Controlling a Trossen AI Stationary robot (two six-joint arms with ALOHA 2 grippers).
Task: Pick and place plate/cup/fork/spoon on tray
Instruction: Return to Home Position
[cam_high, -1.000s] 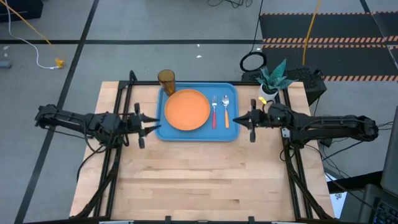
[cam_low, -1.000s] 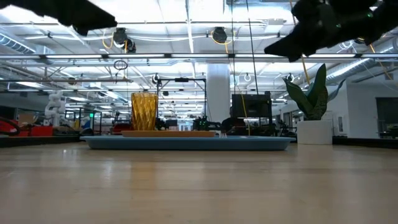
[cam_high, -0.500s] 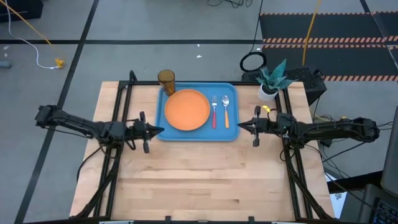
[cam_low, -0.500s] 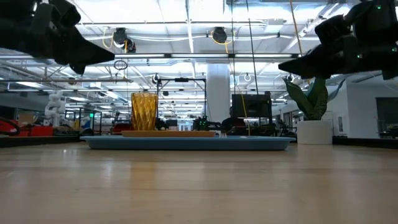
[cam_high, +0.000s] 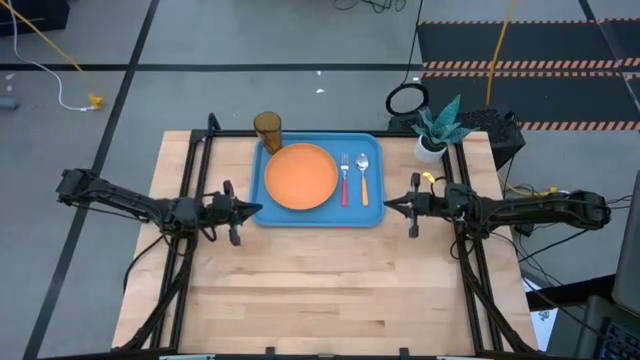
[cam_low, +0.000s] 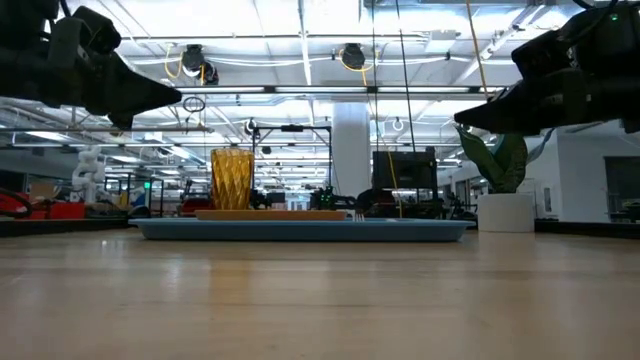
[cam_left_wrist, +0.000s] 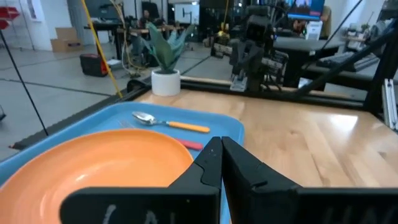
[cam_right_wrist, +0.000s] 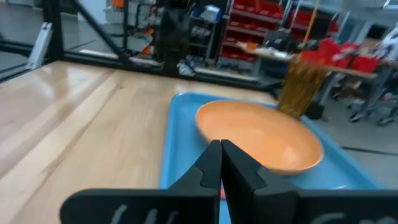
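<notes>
The light-blue tray (cam_high: 378, 214) lies at the table's far middle. On it rest the orange plate (cam_high: 300, 176), the red-handled fork (cam_high: 344, 182) and the orange-handled spoon (cam_high: 363, 180), side by side to the plate's right. The amber cup (cam_high: 267, 130) stands upright at the tray's far left corner; whether it is on the tray or just beyond it, I cannot tell. My left gripper (cam_high: 255, 209) hovers shut off the tray's left edge, pointing at it. My right gripper (cam_high: 388, 205) hovers shut off the tray's right edge. Neither one holds anything.
A potted plant (cam_high: 435, 135) stands at the table's far right corner, behind my right arm. Black frame rails (cam_high: 190, 190) run along both table sides under the arms. Bare wood (cam_high: 330, 290) fills the table's near half.
My left gripper has shut its fingers and come down beside the tray's left edge. My right gripper has drawn back toward the table's right edge, away from the tray, and has come down too. The tableware has stayed where it was.
</notes>
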